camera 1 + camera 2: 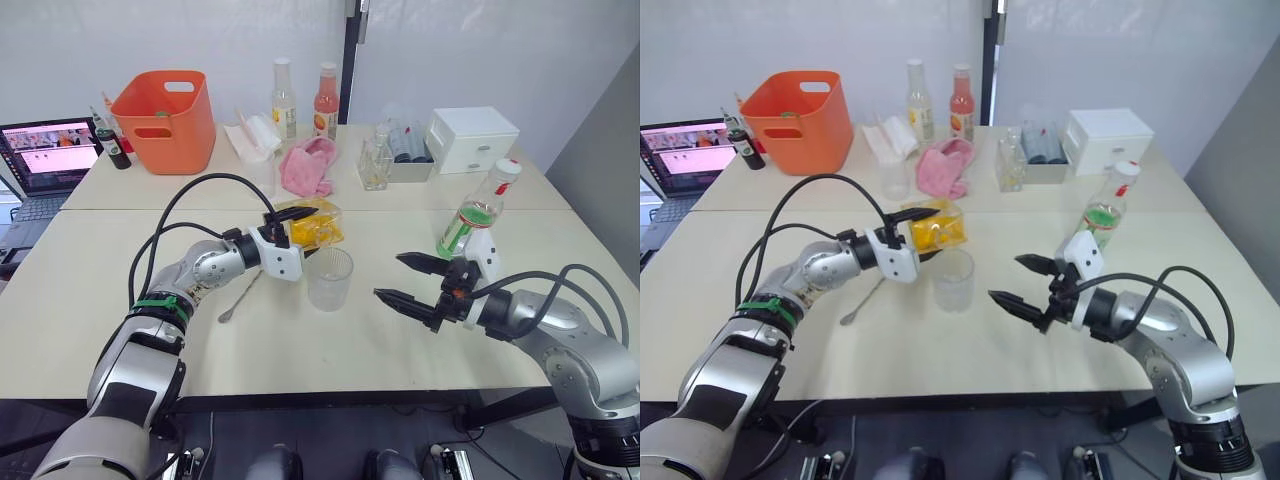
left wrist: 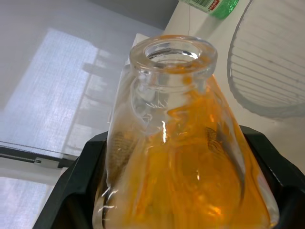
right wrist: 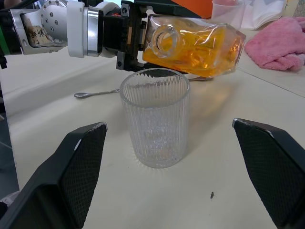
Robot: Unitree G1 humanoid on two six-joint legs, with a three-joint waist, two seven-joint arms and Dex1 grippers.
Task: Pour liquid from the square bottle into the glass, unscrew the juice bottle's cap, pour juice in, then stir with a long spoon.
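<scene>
My left gripper (image 1: 298,228) is shut on the square bottle (image 1: 322,225), which lies tipped on its side with orange-yellow liquid inside. Its open neck (image 3: 164,40) points over the far rim of the glass (image 1: 330,278), and no stream shows. The ribbed clear glass (image 3: 155,119) stands upright on the table between both arms. My right gripper (image 1: 388,276) is open just right of the glass, holding nothing. The juice bottle (image 1: 470,220) with its green label stands behind my right arm, its red cap (image 1: 508,170) on. The long spoon (image 1: 240,295) lies flat left of the glass.
Along the back stand an orange basket (image 1: 165,120), a laptop (image 1: 45,150), two tall slim bottles (image 1: 285,100), a pink cloth (image 1: 310,165), a small clear square bottle (image 1: 375,165) and a white box (image 1: 470,138). The table's front edge runs close below both arms.
</scene>
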